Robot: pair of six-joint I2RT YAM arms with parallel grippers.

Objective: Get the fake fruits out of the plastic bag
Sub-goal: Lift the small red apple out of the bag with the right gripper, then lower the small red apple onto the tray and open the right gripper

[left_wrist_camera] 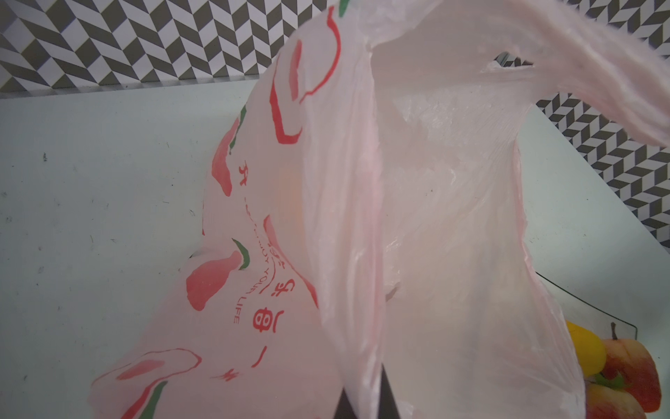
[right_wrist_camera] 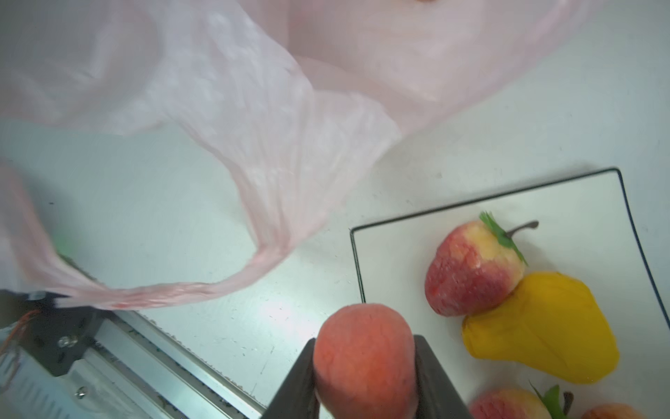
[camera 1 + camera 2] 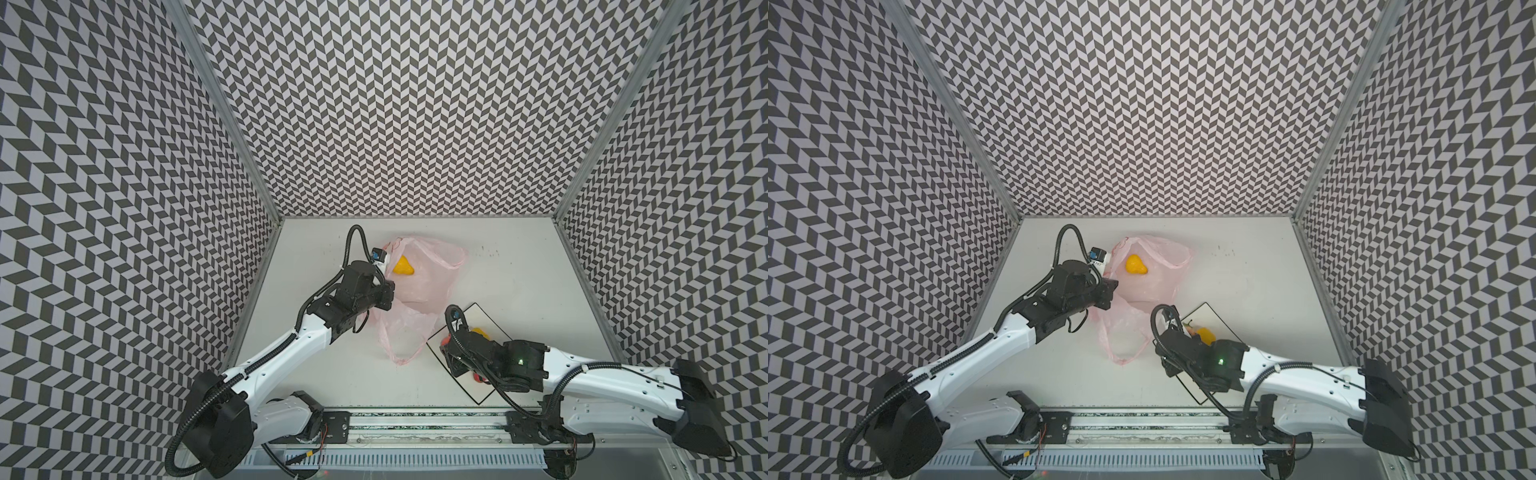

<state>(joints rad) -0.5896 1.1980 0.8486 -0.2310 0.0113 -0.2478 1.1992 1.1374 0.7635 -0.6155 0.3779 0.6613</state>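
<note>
I count 1 plastic bag (image 3: 419, 299) with 2 loop handles (image 2: 163, 291), and 1 white board (image 2: 580, 203). I see 6 fake fruits (image 2: 471, 268) in all: 2 yellow fruits (image 3: 402, 266), 1 inside the bag and 1 on the board; 3 reddish fruits (image 2: 507, 404) on the board, 2 of them cut off by the right wrist view's edge; and 1 peach-coloured fruit (image 2: 362, 344) between the jaws of my right gripper (image 2: 364, 384).

Back wall (image 3: 415, 104): black-and-white chevron print, flat, full width.
Side walls (image 3: 104, 166): same chevron print on the left and right in both top views.
Corner posts (image 3: 232, 124): bare grey metal strips where the walls join.
Tabletop (image 3: 519, 270): matte white, lightly scuffed, small dark specks.
Near edge: aluminium rail (image 3: 415, 419), with a slotted white strip (image 3: 415, 459) before it.
Light: soft, even, faint shadows.
</note>
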